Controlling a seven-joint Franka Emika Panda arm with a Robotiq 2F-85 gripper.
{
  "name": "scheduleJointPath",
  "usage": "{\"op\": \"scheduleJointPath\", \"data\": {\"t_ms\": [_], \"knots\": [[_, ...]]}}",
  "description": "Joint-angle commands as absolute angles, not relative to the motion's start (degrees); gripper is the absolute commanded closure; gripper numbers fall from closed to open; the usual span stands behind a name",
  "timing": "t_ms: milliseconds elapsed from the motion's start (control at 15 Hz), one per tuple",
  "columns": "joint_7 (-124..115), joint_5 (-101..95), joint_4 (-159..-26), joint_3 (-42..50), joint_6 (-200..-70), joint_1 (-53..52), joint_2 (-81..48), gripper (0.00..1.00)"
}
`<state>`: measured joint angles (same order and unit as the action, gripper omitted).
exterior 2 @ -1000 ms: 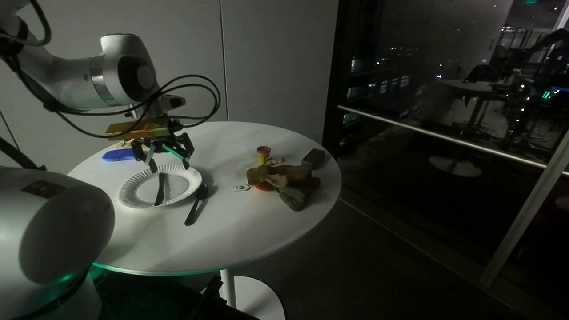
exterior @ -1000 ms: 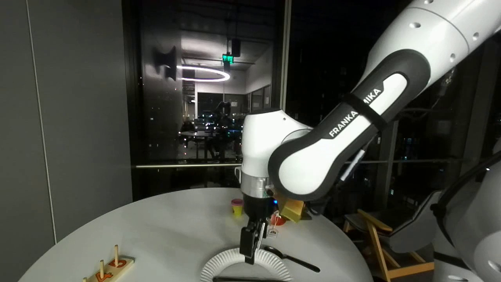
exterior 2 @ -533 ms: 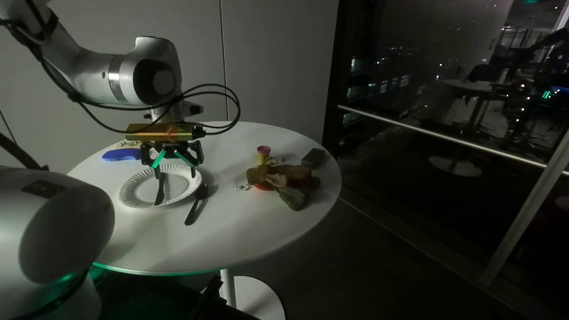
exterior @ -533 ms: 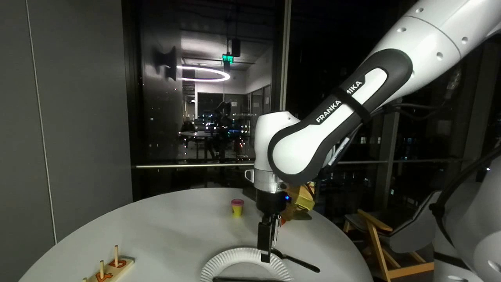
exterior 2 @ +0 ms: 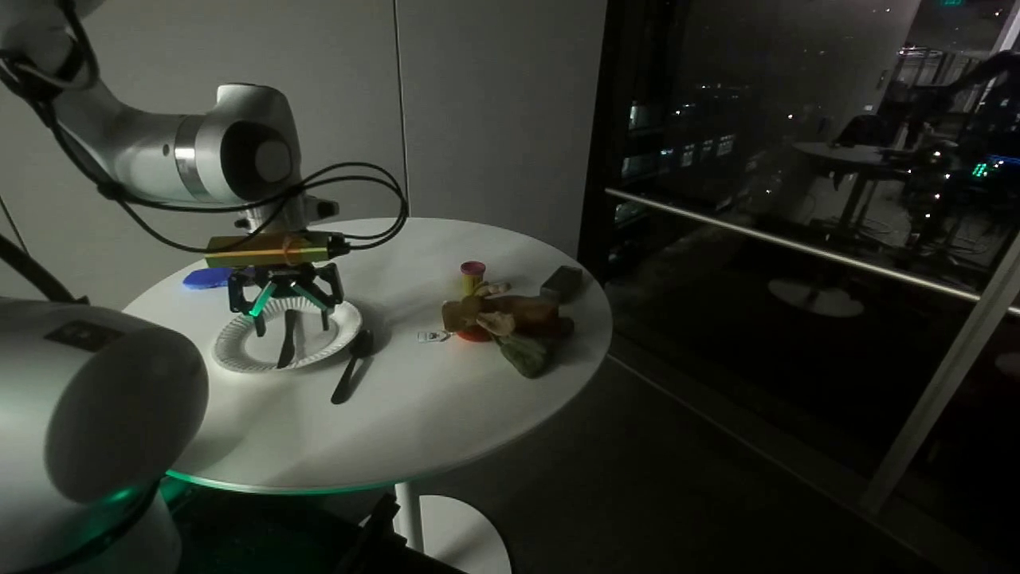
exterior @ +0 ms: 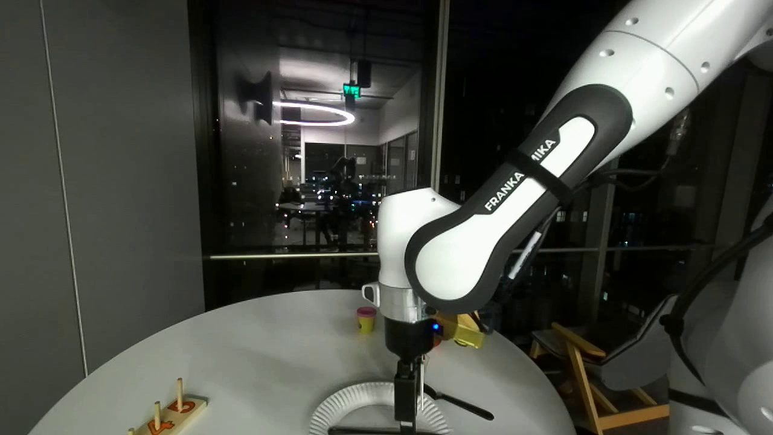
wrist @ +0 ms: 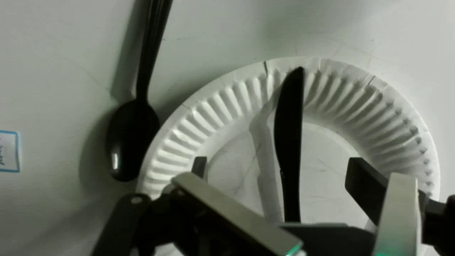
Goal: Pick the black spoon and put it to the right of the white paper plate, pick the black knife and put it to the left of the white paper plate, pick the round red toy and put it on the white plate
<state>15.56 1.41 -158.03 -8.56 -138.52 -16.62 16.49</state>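
Observation:
In both exterior views the white paper plate [exterior 2: 229, 348] [exterior: 329, 409] lies on the round table, and the black knife [exterior 2: 287, 343] rests across it. My gripper [exterior 2: 292, 323] points down over the plate. From the wrist, the gripper [wrist: 279, 166] stands wide open, the knife [wrist: 289, 131] lying between its fingertips but below them, untouched. The black spoon [wrist: 132, 138] is on the table beside the plate, bowl close to the rim. Under a brown plush shows part of a red object [exterior 2: 473, 334], which looks like the round red toy; the arm covers most of it in an exterior view.
The brown plush [exterior 2: 530, 313], a green toy [exterior 2: 523, 355] and a dark block [exterior 2: 562, 283] sit near the table's far side. A yellow cup with a pink lid [exterior: 366, 320] stands there too. A wooden peg board [exterior: 181, 414] and a blue object [exterior 2: 207, 277] lie beyond the plate.
My gripper has turned from a slanted pose to straight across the knife and come down closer to the plate, shifting one way and partly back. It has stayed open; the objects have not moved.

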Motion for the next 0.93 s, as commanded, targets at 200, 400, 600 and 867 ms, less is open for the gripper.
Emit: {"op": "scheduleJointPath", "data": {"t_ms": [200, 400, 600, 867], "knots": [[15.2, 2.4, -158.0, -10.0, -145.4, -16.8, 9.6, 0.25], [15.3, 2.1, -157.8, -10.1, -146.8, -16.6, 8.5, 0.48], [14.6, 1.2, -157.6, -10.5, -147.6, -16.5, 8.6, 0.7], [13.3, 0.1, -157.6, -11.2, -147.8, -16.4, 9.1, 0.92]]}}
